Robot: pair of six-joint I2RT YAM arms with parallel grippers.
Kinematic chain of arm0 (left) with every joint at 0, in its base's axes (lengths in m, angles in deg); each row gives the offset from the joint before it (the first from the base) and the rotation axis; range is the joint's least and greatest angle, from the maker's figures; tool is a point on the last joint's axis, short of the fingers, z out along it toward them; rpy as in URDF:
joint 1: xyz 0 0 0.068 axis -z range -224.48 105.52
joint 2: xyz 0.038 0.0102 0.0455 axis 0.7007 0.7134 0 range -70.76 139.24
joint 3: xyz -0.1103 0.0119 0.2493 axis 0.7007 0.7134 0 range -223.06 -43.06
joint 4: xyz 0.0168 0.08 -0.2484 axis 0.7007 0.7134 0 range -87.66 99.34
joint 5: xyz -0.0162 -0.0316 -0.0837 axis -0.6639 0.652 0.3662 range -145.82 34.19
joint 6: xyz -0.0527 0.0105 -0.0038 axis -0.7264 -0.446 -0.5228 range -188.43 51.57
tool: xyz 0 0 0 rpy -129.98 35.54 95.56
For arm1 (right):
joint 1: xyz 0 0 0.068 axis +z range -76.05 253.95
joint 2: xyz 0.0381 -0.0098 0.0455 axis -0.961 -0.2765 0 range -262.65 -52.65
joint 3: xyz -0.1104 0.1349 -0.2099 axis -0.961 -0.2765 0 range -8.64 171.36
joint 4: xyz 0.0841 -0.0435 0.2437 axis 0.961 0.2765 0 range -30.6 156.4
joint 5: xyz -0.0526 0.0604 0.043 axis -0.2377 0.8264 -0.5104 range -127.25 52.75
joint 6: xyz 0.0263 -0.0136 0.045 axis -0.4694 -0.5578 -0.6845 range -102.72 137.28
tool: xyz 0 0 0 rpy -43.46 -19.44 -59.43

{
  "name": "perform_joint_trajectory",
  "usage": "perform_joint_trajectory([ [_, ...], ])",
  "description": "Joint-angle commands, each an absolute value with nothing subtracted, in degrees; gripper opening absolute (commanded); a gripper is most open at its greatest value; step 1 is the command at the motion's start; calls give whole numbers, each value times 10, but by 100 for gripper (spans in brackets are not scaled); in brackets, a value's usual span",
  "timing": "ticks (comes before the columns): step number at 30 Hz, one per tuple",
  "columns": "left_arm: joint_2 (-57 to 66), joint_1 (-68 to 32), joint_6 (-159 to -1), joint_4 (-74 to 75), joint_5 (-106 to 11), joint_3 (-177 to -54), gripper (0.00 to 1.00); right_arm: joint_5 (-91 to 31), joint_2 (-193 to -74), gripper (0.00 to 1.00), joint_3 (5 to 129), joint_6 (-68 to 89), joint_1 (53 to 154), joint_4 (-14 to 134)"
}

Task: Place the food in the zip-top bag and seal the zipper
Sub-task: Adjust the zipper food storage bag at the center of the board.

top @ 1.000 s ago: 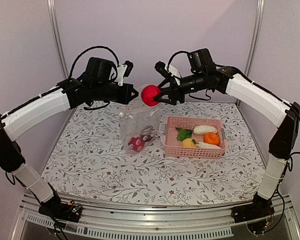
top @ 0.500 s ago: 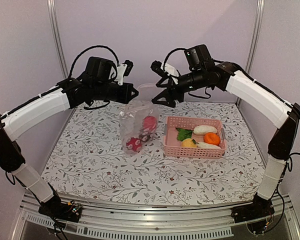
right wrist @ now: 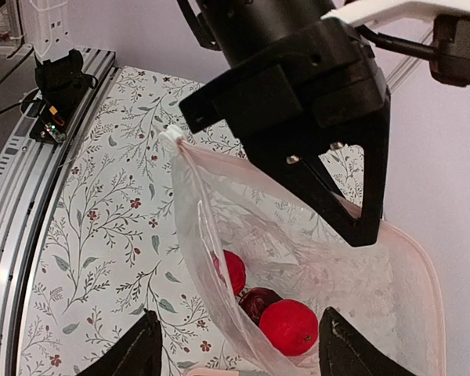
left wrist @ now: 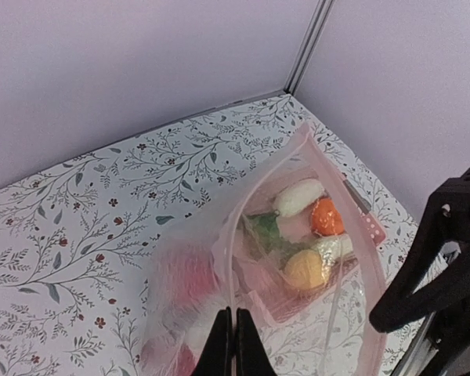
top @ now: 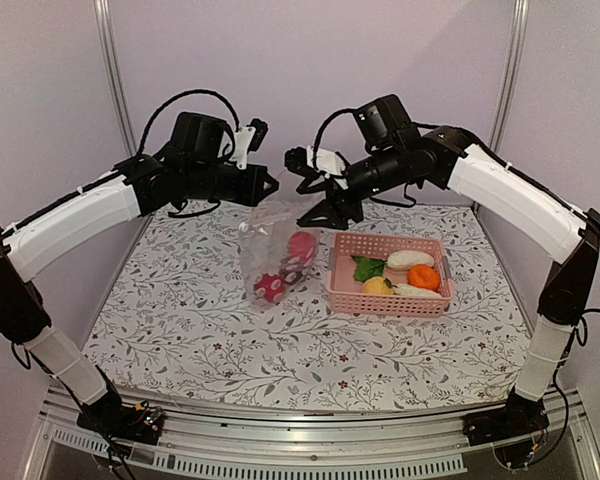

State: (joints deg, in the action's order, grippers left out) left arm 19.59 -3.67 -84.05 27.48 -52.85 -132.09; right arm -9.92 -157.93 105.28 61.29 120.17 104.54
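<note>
Moved: right gripper (top: 325, 208) swung toward 9 o'clock over bag (top: 270, 255); its ball had dropped inside.
Right gripper: released, empty.
Left gripper (left wrist: 233, 335): clenched on zipper (left wrist: 229, 258).
Bag: at basket's (top: 390, 304) 9 o'clock; two red balls (right wrist: 290, 327), one maroon piece (right wrist: 258, 300).
Basket: two white oblongs (top: 410, 259), one orange (top: 424, 277), one yellow (top: 377, 286), one leaf (top: 367, 268).

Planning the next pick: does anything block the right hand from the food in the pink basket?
Nothing visible does. The right hand hangs open and empty above the mouth of the zip-top bag. The basket beside it is open-topped, and the food in it lies uncovered.
</note>
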Motion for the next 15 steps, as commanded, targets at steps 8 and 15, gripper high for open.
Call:
perform_joint_trajectory([
  [8, 211, -40, -827, 275, -502, -1339, 0, -154, -1623, 26, 1088, 663, 1229, 1077],
  [15, 214, -40, -820, 280, -504, -1340, 0, -160, -1624, 2, 1115, 676, 1236, 1074],
])
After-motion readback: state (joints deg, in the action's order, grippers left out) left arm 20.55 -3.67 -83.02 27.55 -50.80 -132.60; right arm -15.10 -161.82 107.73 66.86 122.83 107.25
